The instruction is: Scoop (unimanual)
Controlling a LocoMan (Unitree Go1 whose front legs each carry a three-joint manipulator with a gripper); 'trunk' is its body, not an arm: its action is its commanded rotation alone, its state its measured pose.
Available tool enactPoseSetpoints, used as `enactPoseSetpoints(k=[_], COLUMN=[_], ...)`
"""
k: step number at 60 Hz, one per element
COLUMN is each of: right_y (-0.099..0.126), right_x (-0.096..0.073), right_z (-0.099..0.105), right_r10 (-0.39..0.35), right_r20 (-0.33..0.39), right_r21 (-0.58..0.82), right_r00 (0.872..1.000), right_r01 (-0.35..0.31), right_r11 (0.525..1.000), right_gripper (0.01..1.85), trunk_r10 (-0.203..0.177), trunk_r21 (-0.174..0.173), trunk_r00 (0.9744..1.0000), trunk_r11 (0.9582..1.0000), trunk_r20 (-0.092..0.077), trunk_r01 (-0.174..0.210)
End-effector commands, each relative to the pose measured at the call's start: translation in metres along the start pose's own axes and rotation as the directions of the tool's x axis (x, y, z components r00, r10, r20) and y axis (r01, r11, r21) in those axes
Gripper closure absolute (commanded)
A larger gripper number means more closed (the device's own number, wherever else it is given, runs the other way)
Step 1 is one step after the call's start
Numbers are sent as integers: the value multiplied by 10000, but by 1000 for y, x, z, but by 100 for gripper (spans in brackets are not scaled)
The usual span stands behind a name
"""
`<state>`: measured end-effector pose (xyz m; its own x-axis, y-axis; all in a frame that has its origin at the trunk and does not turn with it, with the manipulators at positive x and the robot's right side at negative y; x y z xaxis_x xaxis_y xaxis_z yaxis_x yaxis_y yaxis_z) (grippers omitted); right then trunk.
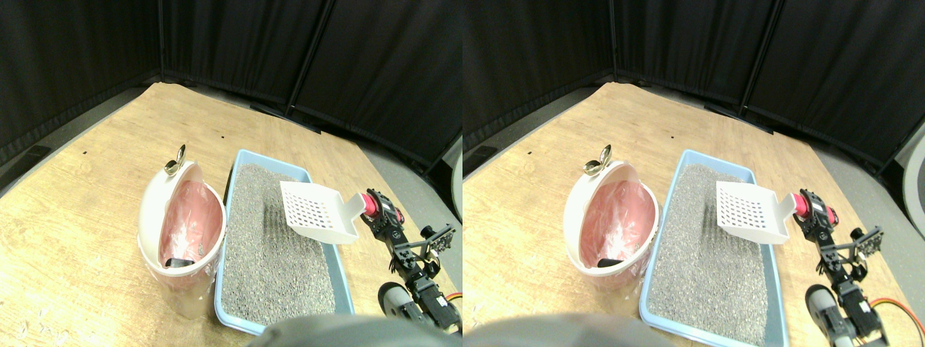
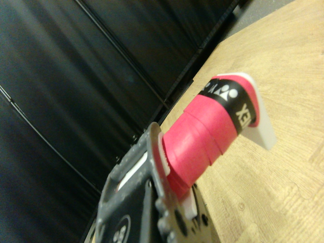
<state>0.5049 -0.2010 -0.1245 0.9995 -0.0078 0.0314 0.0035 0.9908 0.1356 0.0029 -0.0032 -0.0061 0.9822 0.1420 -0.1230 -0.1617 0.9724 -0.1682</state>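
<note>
In the stereo pair view, one pale blue litter tray (image 1: 233, 189) lies on the wooden floor (image 1: 87, 181), filled with grey litter (image 1: 271, 253). Just beside it, at its nine o'clock side and touching or nearly touching its rim, stands one white bin (image 1: 155, 195) with a pink liner (image 1: 189, 220); one small dark lump (image 1: 175, 262) lies at the bottom of the bin. One small metallic ornament (image 1: 175, 162) sits on the bin's rim at twelve o'clock. One white slotted scoop (image 1: 316, 210) hangs above the litter, its perforated blade tilted and lifted clear of the surface, over the tray's three o'clock half. No litter shows in the blade. Its handle, wrapped in pink tape (image 1: 371, 205), runs toward four o'clock into the right gripper (image 1: 381, 217), whose arm comes up from the five o'clock corner. The jaws close on the wrapped handle. Black curtains (image 1: 238, 43) stand behind the floor from nine o'clock through two o'clock.

In the wrist view, one thick handle (image 2: 202, 147) wrapped in pink tape, with one black band (image 2: 230, 104) near its far end, rises from the dark jaw frame (image 2: 136, 202). The white end of the scoop (image 2: 260, 119) shows beyond the band. The frame clamps the base of the handle. Wooden floor (image 2: 283, 177) and black curtains (image 2: 76, 76) lie behind.
</note>
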Motion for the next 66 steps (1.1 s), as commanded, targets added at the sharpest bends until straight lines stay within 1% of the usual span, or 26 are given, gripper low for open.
enactPoseSetpoints(k=[1,7,13,18,23,31,35,40,45,53,57,58,63,66], right_y=[4,-2,-7,-13,-14,-11,-7,-3,2,3,2,2,1,0], right_x=[3,3,2,2,2,4,5,5,6,7,7,7,6,5], right_z=[2,-5,-9,-14,-18,-24,-28,-32,-38,-45,-48,-49,-52,-55], right_r10=[361,366,324,52,-255,-253,-273,-315,-331,-296,-413,-430,-596,-570], right_r20=[603,677,727,635,495,230,73,-113,-281,-361,-444,-439,-613,-726], right_r21=[674,748,841,919,1053,979,955,929,1028,974,1063,1091,1119,1224], right_r00=[9975,9970,9968,9980,9984,9994,9996,9994,9991,9989,9982,9981,9963,9957], right_r01=[-401,-417,-385,-110,202,230,265,324,358,330,458,476,662,657], right_r11=[9969,9963,9957,9957,9942,9949,9951,9951,9941,9947,9933,9929,9915,9903], right_gripper=[180,180,180,180,178,178,178,177,178,180,180,180,180,180], trunk_r10=[-187,-327,-367,-338,-226,-38,80,201,254,298,298,347,378,409], trunk_r21=[-15,84,137,147,82,-47,-112,-192,-248,-271,-271,-274,-300,-320], trunk_r00=[9997,9994,9993,9994,9997,10000,9999,9998,9997,9995,9995,9994,9993,9992], trunk_r11=[9998,9994,9992,9993,9997,10000,9999,9996,9994,9992,9992,9990,9988,9987], trunk_r20=[151,135,102,85,99,76,95,69,49,56,56,-1,1,-19], trunk_r01=[187,326,365,336,225,38,-79,-199,-253,-296,-296,-347,-378,-409])
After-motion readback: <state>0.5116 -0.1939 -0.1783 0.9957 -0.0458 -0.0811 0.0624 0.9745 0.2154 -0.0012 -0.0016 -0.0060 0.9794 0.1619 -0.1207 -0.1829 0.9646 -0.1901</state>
